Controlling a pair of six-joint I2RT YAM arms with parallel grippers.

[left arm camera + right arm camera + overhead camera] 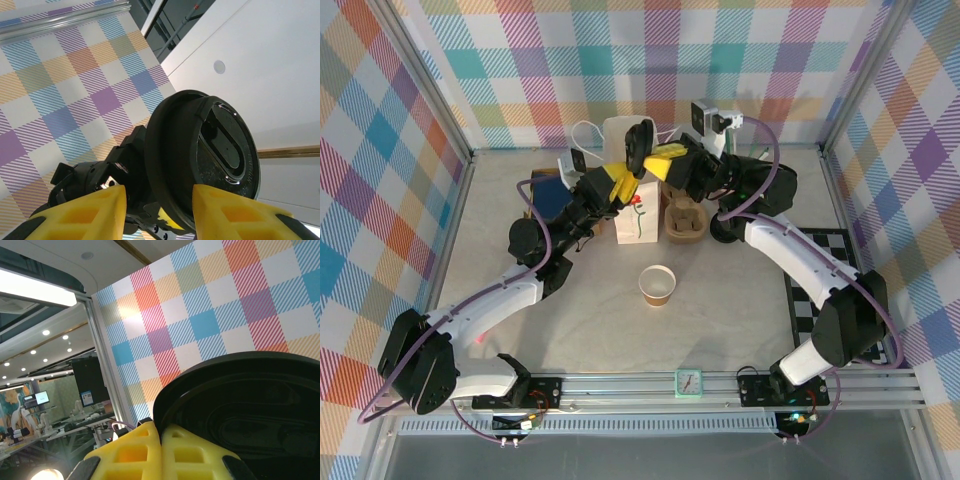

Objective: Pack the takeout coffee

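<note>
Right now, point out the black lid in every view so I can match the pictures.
Top external: black lid at upper centre, just over the white flowered bag in the picture.
Left wrist: black lid centre-right, its top face toward the camera.
Right wrist: black lid lower right, a big dark arc.
Shared landmark: the plaid wall behind it.

Left end effector (159, 192) parted, right (161, 429) closed.

Takeout coffee, round black plastic lid (639, 147) (200, 155) (240, 400): raised off the table, standing on edge above white flowered paper bag (635, 218); brown cup body cannot be made out
</note>
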